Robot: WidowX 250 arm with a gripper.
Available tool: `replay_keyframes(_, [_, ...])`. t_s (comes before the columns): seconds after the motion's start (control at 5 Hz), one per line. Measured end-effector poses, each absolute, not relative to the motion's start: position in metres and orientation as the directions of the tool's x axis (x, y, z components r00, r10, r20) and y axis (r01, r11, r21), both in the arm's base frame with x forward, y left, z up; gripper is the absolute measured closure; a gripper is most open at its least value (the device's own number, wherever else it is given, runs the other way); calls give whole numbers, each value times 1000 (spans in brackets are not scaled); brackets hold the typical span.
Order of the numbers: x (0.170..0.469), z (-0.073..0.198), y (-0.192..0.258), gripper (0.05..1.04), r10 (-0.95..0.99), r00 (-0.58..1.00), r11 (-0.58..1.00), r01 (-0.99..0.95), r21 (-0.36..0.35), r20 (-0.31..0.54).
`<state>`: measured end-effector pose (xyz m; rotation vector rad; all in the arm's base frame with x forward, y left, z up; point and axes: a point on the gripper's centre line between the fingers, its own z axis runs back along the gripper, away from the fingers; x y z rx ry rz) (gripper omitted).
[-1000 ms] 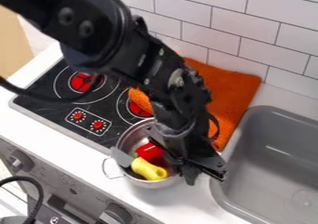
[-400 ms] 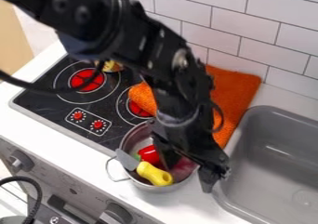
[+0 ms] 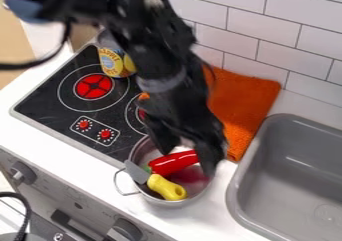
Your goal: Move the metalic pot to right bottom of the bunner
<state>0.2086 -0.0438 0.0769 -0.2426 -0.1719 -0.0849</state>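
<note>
Hanging over the metallic pot point(image 3: 195, 190), the black gripper point(image 3: 187, 154) had its two fingers spread apart, one near the rim on the stove side and the other toward the sink point(image 3: 284, 185). The pot stood on the white counter point(image 3: 93, 177), between the stovetop point(image 3: 47, 101) and the sink. In it were a red pepper-shaped toy point(image 3: 172, 162) and a yellow-handled tool point(image 3: 167, 187) with a grey blade. An orange cloth point(image 3: 246, 102) lay behind, near the wall.

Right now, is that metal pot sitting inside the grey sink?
No, the metal pot stands on the white counter, beside the sink.
</note>
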Motion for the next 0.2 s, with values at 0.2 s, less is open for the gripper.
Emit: replay_keyframes(0.2, [216, 80, -9, 84, -11, 977, 979, 53, -198, 211])
